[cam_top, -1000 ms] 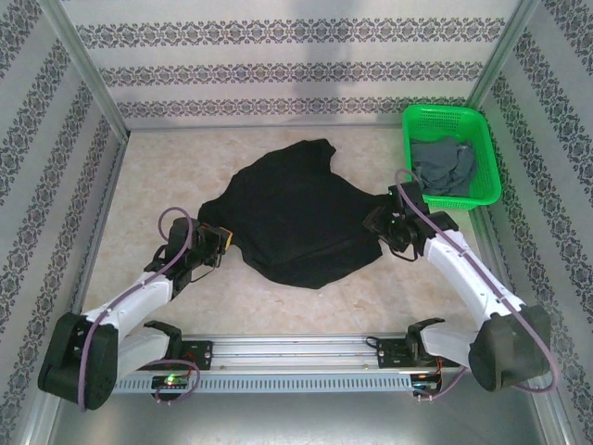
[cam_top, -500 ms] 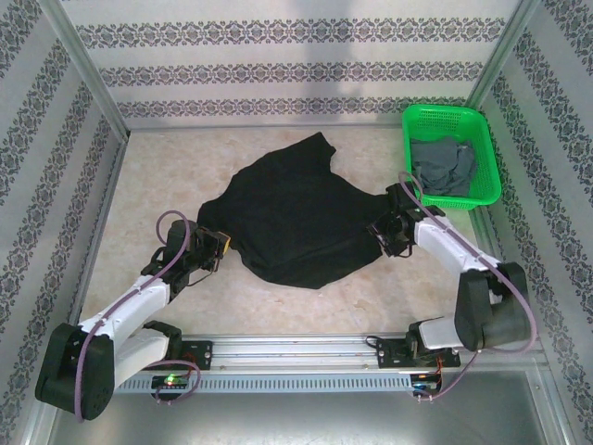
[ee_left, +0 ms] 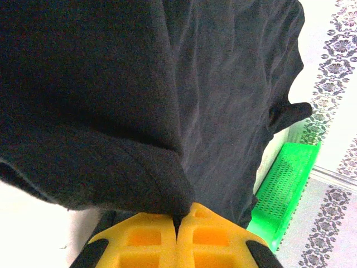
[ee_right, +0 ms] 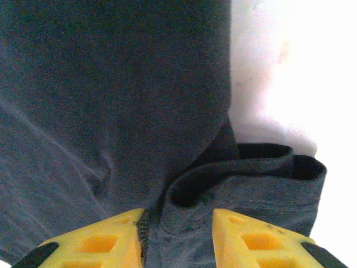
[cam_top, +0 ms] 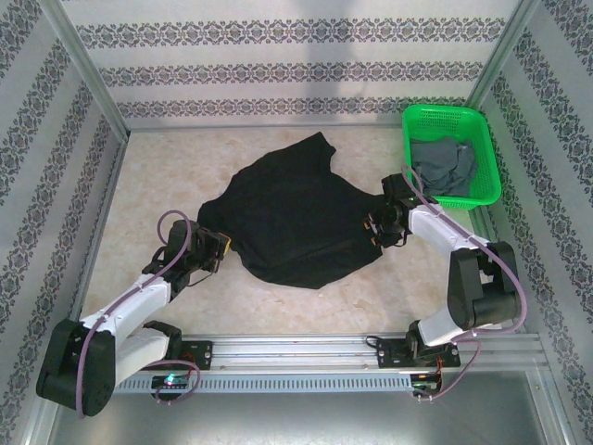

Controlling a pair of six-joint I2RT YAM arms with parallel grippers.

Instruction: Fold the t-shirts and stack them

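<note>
The black t-shirt [cam_top: 287, 222] lies spread and rumpled in the middle of the table. My left gripper [cam_top: 215, 243] is at its lower left corner. In the left wrist view the yellow fingers [ee_left: 145, 237] meet on a fold of the black t-shirt [ee_left: 195, 84], so the left gripper [ee_left: 181, 219] is shut on it. My right gripper [cam_top: 382, 222] is at the shirt's right sleeve. In the right wrist view its fingers [ee_right: 100, 240] stand apart, with the bunched sleeve hem [ee_right: 245, 178] lying between them. The dark grey t-shirt [cam_top: 443, 167] sits crumpled in the basket.
The green mesh basket [cam_top: 445, 109] stands at the back right corner, close behind the right arm; its side [ee_left: 284, 184] also shows in the left wrist view. Patterned walls enclose the table on three sides. A metal rail runs along the near edge.
The right arm has folded in, its elbow swinging back and its gripper shifting left and slightly away along the sleeve. The shirt's right edge has hardly moved. The left gripper has hardly moved.
</note>
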